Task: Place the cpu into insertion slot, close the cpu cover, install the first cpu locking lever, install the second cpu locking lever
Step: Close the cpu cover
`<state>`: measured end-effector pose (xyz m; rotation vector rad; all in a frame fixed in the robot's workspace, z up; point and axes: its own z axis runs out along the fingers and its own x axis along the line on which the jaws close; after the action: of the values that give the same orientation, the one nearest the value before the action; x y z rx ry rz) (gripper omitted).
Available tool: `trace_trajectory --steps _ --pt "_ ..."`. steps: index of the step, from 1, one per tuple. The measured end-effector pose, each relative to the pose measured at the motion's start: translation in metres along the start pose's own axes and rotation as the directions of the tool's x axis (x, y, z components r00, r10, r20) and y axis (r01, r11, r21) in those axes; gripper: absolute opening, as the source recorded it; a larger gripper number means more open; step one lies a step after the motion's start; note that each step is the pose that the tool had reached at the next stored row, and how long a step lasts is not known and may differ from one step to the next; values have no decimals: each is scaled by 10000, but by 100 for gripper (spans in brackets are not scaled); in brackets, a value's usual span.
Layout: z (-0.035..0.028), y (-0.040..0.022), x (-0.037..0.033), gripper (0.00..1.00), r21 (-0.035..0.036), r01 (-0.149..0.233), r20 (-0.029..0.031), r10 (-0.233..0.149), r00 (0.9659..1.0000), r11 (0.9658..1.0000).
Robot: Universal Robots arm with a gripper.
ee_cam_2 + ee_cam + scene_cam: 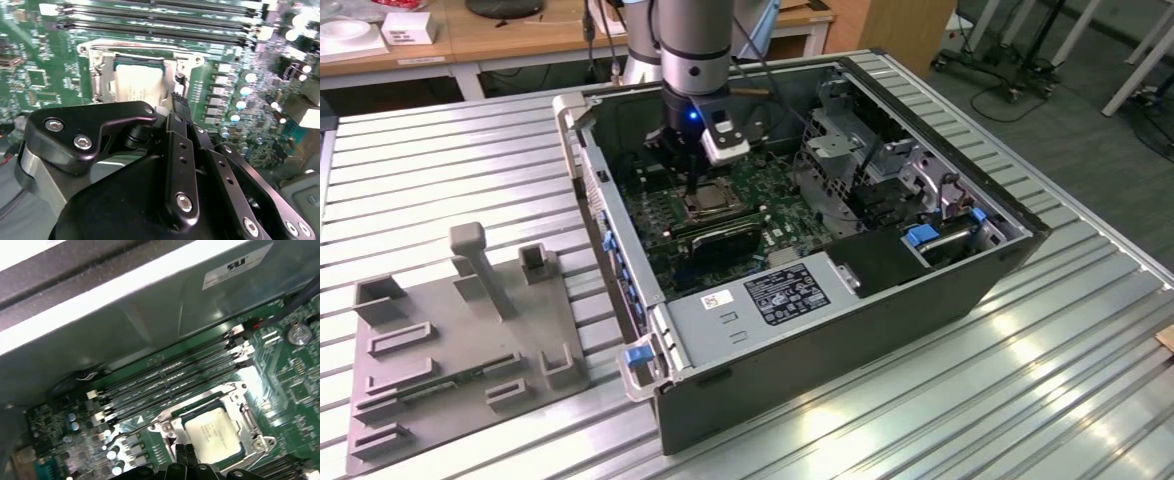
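The cpu sits in the insertion slot, upper middle of the exterior view, with the cpu cover apparently down around it. Whether it is locked I cannot tell. The hand hovers beside, pinched closed on nothing visible.

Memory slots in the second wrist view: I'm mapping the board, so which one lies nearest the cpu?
The long black slot running right alongside the cpu; the other slots lie parallel beyond it, farther from the chip.
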<state>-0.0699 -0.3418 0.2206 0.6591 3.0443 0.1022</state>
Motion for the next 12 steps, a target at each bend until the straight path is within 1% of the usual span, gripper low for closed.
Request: trace_trajectory --steps 2,3,4,5,6,9,10,12 --pt "1 0 0 11 -99 179 206 -177 9996 9998" --pt "1 0 0 11 -143 285 295 -281 9992 9995" --pt "2 0 0 11 -169 393 351 -387 9986 9991" --pt "4 0 0 11 -182 510 370 -503 9981 9985" --pt "6 0 0 11 -188 669 368 -662 9971 9976" --pt "8 -1 1 11 -189 1123 338 -1117 9932 9935" --pt "10 -1 0 11 -192 1299 327 -1293 9911 9913" --pt "13 -1 0 11 -195 1665 304 -1659 9857 9858"
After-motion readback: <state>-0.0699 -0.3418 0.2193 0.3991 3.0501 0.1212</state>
